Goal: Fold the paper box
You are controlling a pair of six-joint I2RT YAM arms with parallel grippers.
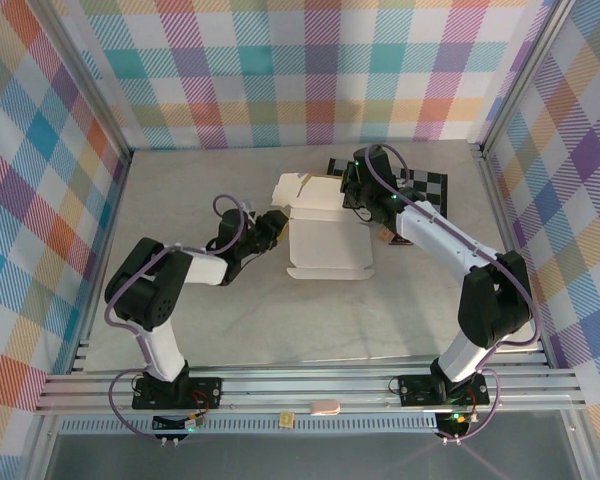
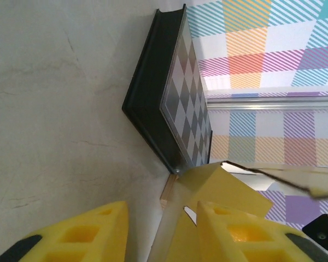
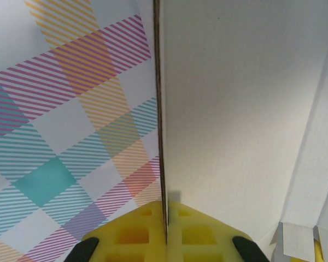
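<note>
Plaid walls (image 1: pixel 320 70), pale marbled tabletop (image 1: pixel 180 200)

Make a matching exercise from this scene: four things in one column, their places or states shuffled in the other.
1. left gripper
2. right gripper
3. paper box
4. checkered board

A. pinched shut on a thin box panel
B. far right part of the table
C. jaws apart at the box's left edge
D. partly folded, mid-table

Pairs: 1-C, 2-A, 3-D, 4-B
</note>
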